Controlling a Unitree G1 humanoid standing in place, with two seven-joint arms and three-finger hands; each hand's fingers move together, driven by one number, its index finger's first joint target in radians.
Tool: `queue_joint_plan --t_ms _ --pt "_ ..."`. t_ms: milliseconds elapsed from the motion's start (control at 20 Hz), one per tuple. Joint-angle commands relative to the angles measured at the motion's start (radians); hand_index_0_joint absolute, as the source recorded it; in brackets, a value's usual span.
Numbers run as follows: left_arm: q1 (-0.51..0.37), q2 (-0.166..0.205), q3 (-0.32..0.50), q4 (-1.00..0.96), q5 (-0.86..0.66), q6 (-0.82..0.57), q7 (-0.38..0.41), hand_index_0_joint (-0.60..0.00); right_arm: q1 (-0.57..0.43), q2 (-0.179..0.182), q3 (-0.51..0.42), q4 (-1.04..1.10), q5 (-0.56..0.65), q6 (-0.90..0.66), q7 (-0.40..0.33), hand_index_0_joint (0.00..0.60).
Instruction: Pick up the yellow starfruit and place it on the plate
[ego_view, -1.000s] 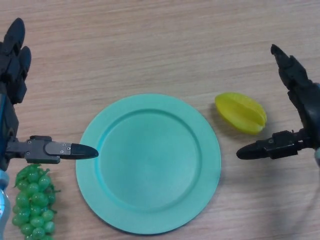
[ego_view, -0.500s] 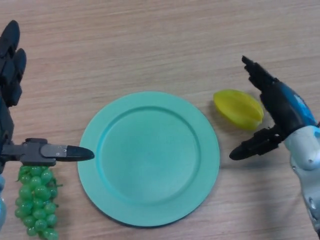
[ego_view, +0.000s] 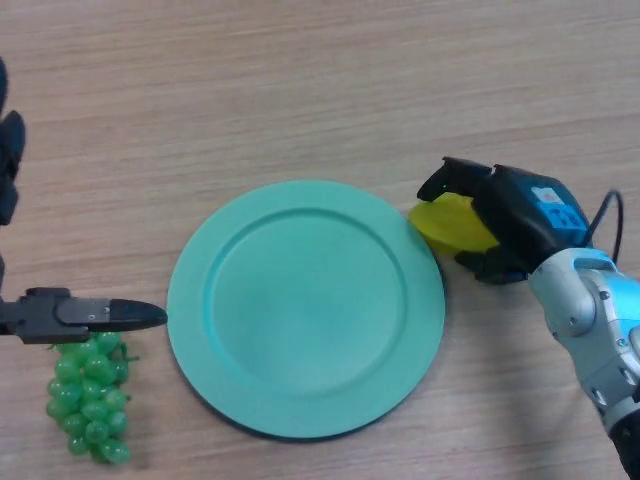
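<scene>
The yellow starfruit (ego_view: 448, 222) lies on the wooden table just right of the teal plate (ego_view: 305, 305), touching or nearly touching its rim. My right hand (ego_view: 515, 218) has come down over the fruit, fingers curled round its far side and thumb at its near side, hiding most of it. At the left edge my left hand (ego_view: 70, 313) stays idle, its thumb pointing toward the plate's left rim, its fingers straight.
A bunch of green grapes (ego_view: 88, 395) lies at the lower left, under my left hand's thumb and left of the plate.
My right hand moved left and down onto the starfruit and closed round it. The view shifted slightly, and the left hand slid toward the left edge.
</scene>
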Motion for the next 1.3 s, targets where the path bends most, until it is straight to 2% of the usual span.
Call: queue_joint_plan --t_ms 50,250,300,450,550,600,800,1000,1150,1250,1300 --pt "-0.022 0.028 0.063 -0.064 -0.01 -0.147 0.032 0.0 -0.075 -0.044 -0.057 -0.079 0.005 -0.051 -0.121 0.6" --pt "-0.031 0.032 0.057 -0.065 -0.021 -0.126 0.025 0.0 -0.055 -0.026 -0.072 -0.225 0.079 -0.018 -0.073 0.6" --pt "-0.036 0.032 0.057 -0.062 -0.034 -0.119 0.024 0.0 -0.039 0.0 -0.068 -0.283 0.139 0.003 -0.034 0.6" --pt "-0.045 0.037 0.047 -0.052 -0.039 -0.121 0.024 0.0 -0.012 0.042 -0.015 -0.394 0.255 0.059 0.005 0.6" --pt "-0.047 0.036 0.04 -0.046 -0.037 -0.13 0.024 0.0 -0.002 0.054 0.049 -0.441 0.304 0.08 -0.008 0.6" --pt "-0.043 0.035 0.038 -0.037 -0.037 -0.14 0.021 0.0 0.015 0.057 0.109 -0.478 0.386 0.123 -0.021 0.6" --pt "-0.046 0.037 0.032 -0.024 -0.036 -0.132 0.018 0.0 0.069 0.058 0.237 -0.51 0.44 0.156 -0.062 0.6" --pt "-0.05 0.035 0.026 -0.015 -0.05 -0.132 0.024 0.0 0.089 0.058 0.321 -0.439 0.518 0.163 -0.137 0.6" --pt "-0.043 0.033 0.03 -0.02 -0.066 -0.125 0.025 0.0 0.116 0.058 0.352 -0.424 0.54 0.184 -0.15 0.6" --pt "-0.047 0.033 0.028 -0.02 -0.065 -0.122 0.029 0.0 0.121 0.058 0.356 -0.432 0.535 0.202 -0.136 0.403" --pt "-0.051 0.033 0.024 -0.021 -0.066 -0.118 0.033 0.0 0.125 0.058 0.354 -0.443 0.528 0.219 -0.124 0.253"
